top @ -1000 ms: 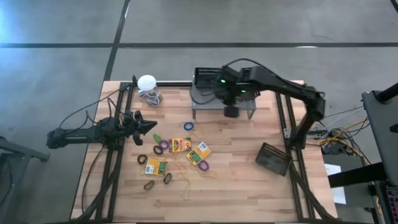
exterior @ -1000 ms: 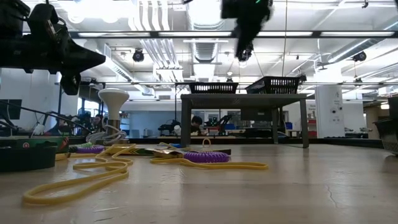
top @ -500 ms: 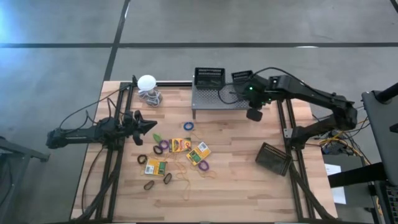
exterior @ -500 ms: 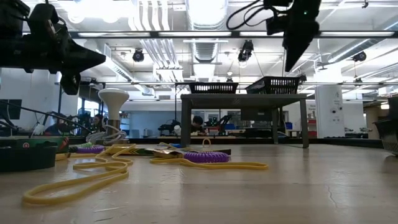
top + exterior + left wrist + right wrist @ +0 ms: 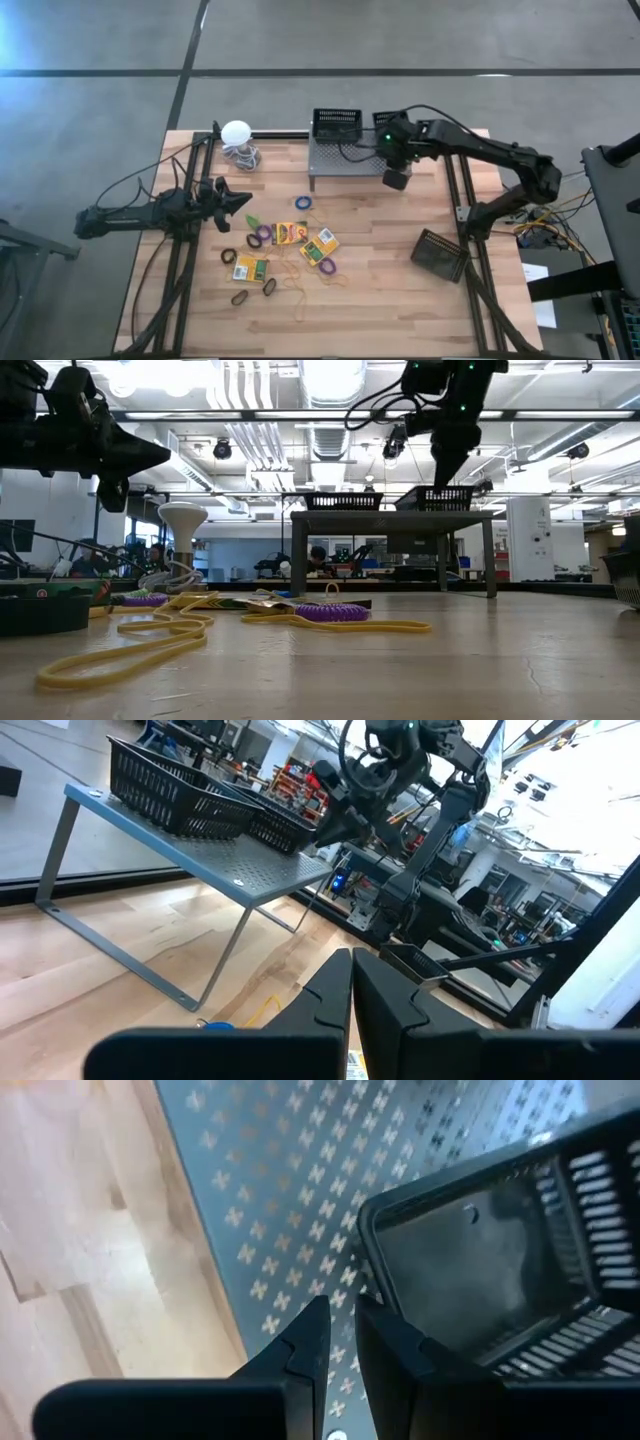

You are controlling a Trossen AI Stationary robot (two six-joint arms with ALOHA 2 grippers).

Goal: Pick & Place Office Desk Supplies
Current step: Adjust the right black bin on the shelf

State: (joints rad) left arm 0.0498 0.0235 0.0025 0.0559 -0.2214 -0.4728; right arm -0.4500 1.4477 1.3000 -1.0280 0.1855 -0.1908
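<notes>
My right gripper [image 5: 395, 180] [image 5: 441, 472] hangs over the right part of the grey perforated stand [image 5: 350, 158]. Its fingers are drawn together, pointing down beside the near corner of a black mesh bin [image 5: 480, 1270] [image 5: 388, 122]. That bin and a second one [image 5: 336, 123] stand on the stand's top. A third bin [image 5: 438, 255] lies on the table at the right. Crayon boxes [image 5: 290, 233] [image 5: 320, 245] [image 5: 250, 269] and rubber bands [image 5: 303, 203] [image 5: 263, 235] lie flat mid-table. My left gripper [image 5: 248, 203] [image 5: 352, 982] waits shut at the left, above the table.
A white ball with a coiled cord [image 5: 236, 132] sits at the far left corner. Yellow bands [image 5: 150, 645] sprawl near the low camera. The stand's legs [image 5: 298, 555] leave a gap under its top. Bare wood lies between the stand and the third bin.
My right gripper has swung from over the stand's middle toward the table's right edge, past the stand's right end. It has then come back left and a little lower, stopping by the right-hand bin. That bin has shifted and turned; the other bins, the boxes and bands have stayed put.
</notes>
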